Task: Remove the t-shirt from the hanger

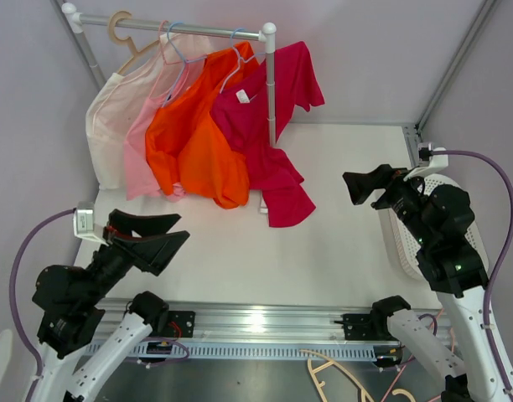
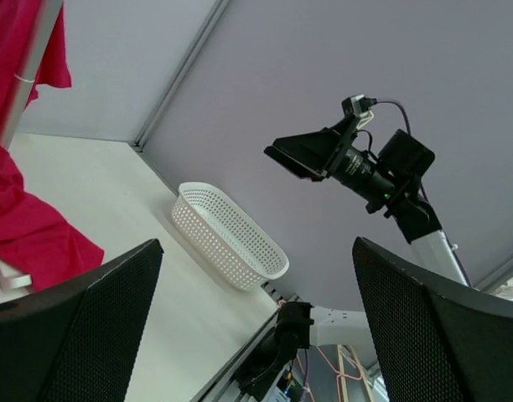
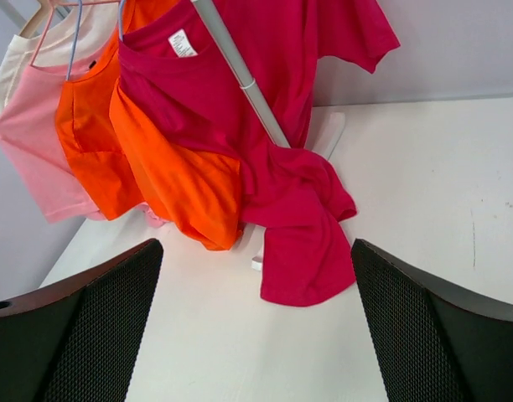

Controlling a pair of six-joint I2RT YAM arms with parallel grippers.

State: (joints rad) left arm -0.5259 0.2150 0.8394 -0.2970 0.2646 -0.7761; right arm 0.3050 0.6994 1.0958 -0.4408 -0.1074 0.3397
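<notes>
Along the back of the table, a rail [image 1: 181, 27] carried four shirts on hangers: cream [image 1: 106, 126], pink [image 1: 139, 159], orange [image 1: 198, 142] and magenta [image 1: 265, 126]. The magenta shirt hung at the right end on a pale blue hanger [image 1: 234, 67], beside the post [image 1: 271, 84], and its lower part lay bunched on the table.

The right wrist view showed more of this. The post crossed in front of the magenta cloth, a white label [image 3: 182, 42] sat inside the neck, and the orange hem overlapped the magenta one. The rail itself was cut off in that view.

Only a strip of magenta showed at the left edge of the left wrist view. That view looked across to the white basket [image 2: 227, 234], which stood by the right wall. From above, the basket was half hidden under the right arm.

The left gripper [image 1: 183, 228] hung over the near left of the table, fingers spread wide with nothing between them. The right gripper [image 1: 350, 188] hung above the right side, facing the shirts, also spread and holding nothing. Both were well apart from the shirts.

The top and left wrist views showed the spare hangers [image 1: 340, 377] lying below the table's near edge.
</notes>
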